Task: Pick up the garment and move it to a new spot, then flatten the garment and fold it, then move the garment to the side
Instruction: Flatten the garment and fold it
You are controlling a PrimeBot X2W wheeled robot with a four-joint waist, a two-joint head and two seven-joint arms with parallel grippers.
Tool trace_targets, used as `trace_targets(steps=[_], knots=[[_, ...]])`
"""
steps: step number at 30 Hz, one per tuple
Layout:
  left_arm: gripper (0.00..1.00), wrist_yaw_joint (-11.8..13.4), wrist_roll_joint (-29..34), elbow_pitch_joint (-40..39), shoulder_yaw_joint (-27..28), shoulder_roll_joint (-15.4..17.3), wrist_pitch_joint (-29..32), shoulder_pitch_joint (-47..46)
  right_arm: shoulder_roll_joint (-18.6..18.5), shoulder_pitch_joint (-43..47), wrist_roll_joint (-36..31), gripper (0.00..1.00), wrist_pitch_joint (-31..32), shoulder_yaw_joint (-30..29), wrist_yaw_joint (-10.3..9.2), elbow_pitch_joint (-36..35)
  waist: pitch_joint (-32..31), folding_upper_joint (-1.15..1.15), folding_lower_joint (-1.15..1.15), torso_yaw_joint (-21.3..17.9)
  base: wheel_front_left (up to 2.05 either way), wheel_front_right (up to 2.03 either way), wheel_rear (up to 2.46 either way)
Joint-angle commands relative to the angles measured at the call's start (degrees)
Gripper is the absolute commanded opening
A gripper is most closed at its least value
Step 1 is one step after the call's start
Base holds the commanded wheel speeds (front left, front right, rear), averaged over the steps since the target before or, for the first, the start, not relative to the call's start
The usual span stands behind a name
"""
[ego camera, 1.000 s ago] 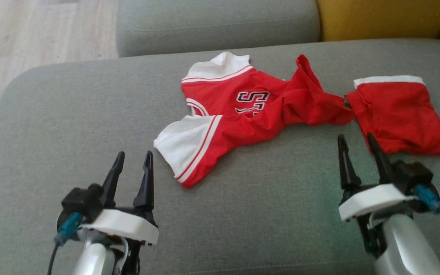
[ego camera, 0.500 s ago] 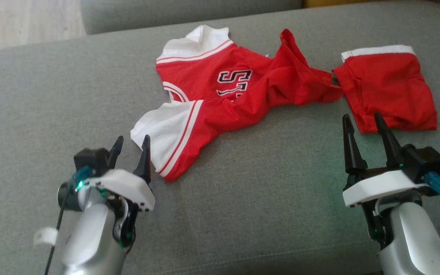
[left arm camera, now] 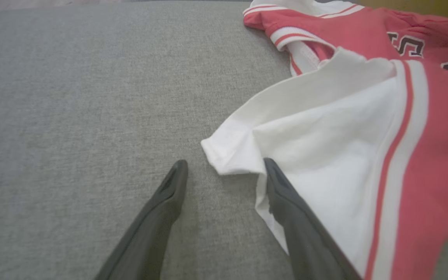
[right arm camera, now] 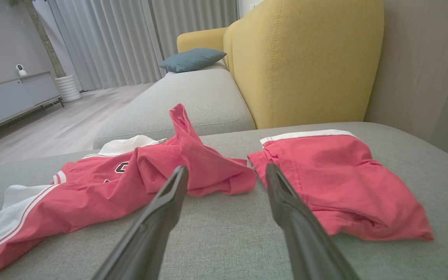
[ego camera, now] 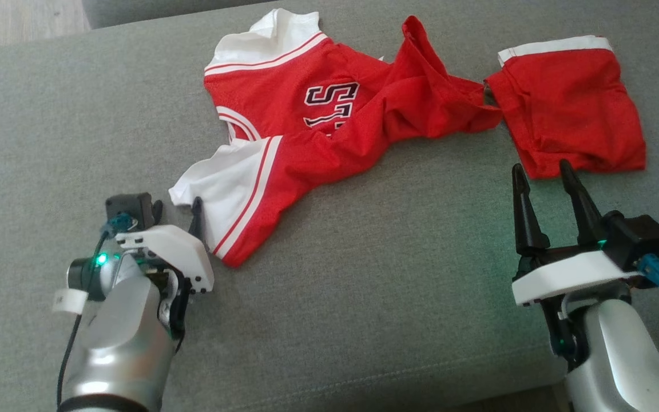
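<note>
A crumpled red jersey (ego camera: 329,137) with white sleeves and black lettering lies across the grey sofa seat (ego camera: 364,297). Its near white sleeve (left arm camera: 325,155) has a corner lying between my left fingertips. My left gripper (ego camera: 176,207) is open, tips down at that sleeve's edge, one finger (left arm camera: 286,194) resting over the white cloth. My right gripper (ego camera: 540,170) hovers open just short of a separate pair of red shorts (ego camera: 570,103) with a white waistband. In the right wrist view my right gripper (right arm camera: 226,171) points between the jersey (right arm camera: 130,182) and the shorts (right arm camera: 336,182).
A yellow armchair back (right arm camera: 305,58) and another grey sofa seat (right arm camera: 193,97) with a blue cushion (right arm camera: 193,59) stand behind the garments. Wooden floor (ego camera: 15,20) shows past the sofa's far left edge. The near half of the seat is bare grey fabric.
The head camera has tilted down, shifting the picture. My left gripper has moved forward and tipped down to the white sleeve's corner. The right gripper stays open, about where it was.
</note>
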Motion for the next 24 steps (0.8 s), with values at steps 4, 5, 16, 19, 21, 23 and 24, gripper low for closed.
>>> trace_targets(steps=[4, 5, 16, 19, 21, 23, 24], knots=[[1.00, -0.4, -0.3, 1.7, 1.0, 1.5, -1.4, -3.6, 0.0, -2.0, 0.2, 1.00, 0.0, 1.6, -0.05, -2.3, 0.5, 0.00, 0.00, -0.3, 0.00, 0.00, 0.00], [1.00, -0.8, -0.6, 2.4, 1.0, 1.4, -1.5, -3.8, 0.0, -2.0, 0.2, 1.00, 0.0, 1.7, -0.05, -2.3, 0.5, 0.00, 0.00, -0.4, 0.00, 0.00, 0.00], [0.00, -0.1, 1.5, -7.1, 1.3, 3.0, -5.5, -6.9, 0.0, -2.0, 0.7, 1.00, -0.3, 1.4, -0.05, -1.4, -0.1, 0.00, 0.00, -0.3, 0.00, 0.00, 0.00], [0.00, 2.1, 4.6, -19.7, 2.6, 3.8, -5.5, -4.9, 0.0, -2.2, 1.1, 1.00, -0.6, 1.0, -0.05, -1.0, -0.5, 0.00, 0.00, 0.0, 0.00, 0.00, 0.00], [0.00, 2.8, 6.6, -26.9, 3.2, 4.3, -5.5, -3.4, 0.0, -2.2, 1.3, 1.00, -0.6, 0.9, -0.05, -0.7, -0.8, 0.00, 0.00, 0.3, 0.00, 0.00, 0.00], [0.00, 2.7, 8.6, -33.6, 3.2, 4.8, -5.5, -2.5, 0.0, -2.3, 1.4, 1.00, -0.7, 1.1, -0.05, -0.5, -1.1, 0.00, 0.00, 0.7, 0.00, 0.00, 0.00], [0.00, 1.9, 9.7, -37.2, 2.7, 5.2, -5.5, -2.2, 0.0, -2.4, 1.5, 1.00, -0.8, 1.1, -0.05, -0.3, -1.2, 0.00, 0.00, 0.9, 0.00, 0.00, 0.00]])
